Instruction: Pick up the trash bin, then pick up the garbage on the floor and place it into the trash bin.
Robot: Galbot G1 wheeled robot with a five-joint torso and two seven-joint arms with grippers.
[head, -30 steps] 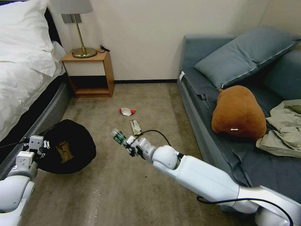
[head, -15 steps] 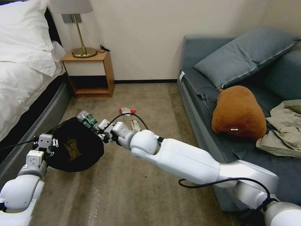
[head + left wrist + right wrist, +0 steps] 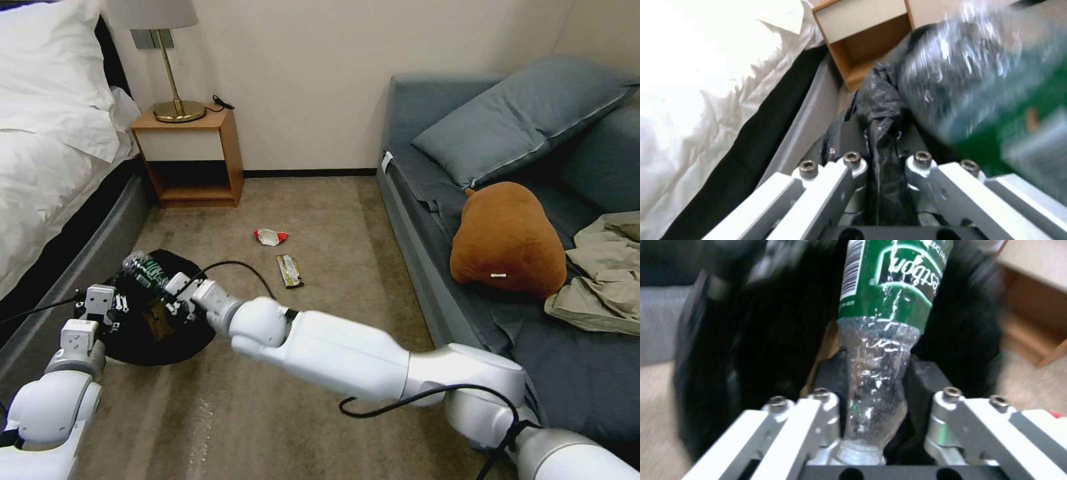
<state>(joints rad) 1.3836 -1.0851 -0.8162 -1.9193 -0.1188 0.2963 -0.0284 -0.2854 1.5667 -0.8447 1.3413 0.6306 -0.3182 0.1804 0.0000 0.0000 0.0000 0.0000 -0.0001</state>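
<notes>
Right gripper (image 3: 167,298), clamped on the clear bottle (image 3: 145,272), has swung from mid-carpet to lower left of frame, bottle now over the trash bin (image 3: 193,337). Left gripper (image 3: 100,305) pinches the bin's black liner. Drop looks imminent. Two wrappers remain on the carpet.

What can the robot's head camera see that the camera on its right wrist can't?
Only the head view takes in the two wrappers on the carpet, the red-and-white wrapper and the dark snack wrapper, plus the left gripper pinching the bin's black liner. Only the right wrist view shows, close up, the crumpled clear neck of the bottle clamped between the right gripper fingers, and the label's lettering. Both show the bottle over the trash bin.
</notes>
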